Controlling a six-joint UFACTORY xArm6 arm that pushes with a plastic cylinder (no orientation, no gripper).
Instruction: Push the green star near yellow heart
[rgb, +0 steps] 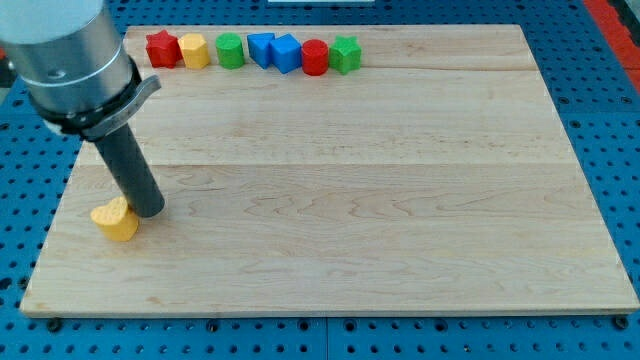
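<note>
My tip (150, 212) sat touching the yellow heart (116, 220); no end effector to judge; green star (345, 54) far off, red cylinder (315, 57) beside it

Board (380, 200): pale wood, light tan, with fine horizontal grain bands. Surrounding surface (600, 120): blue, with a regular pattern of dark holes.

Row along the top of the frame, from the view's left:
- red star (162, 48)
- yellow block (194, 49)
- green block (231, 50)
- two blue blocks (261, 47) (286, 53)
- red block (315, 57)
- green star (345, 54)

Lower left of the frame: yellow heart (115, 220), orange-yellow. Rod ending in my tip (150, 212): dark grey to black. Housing (70, 60) above it: silver-grey metal.
</note>
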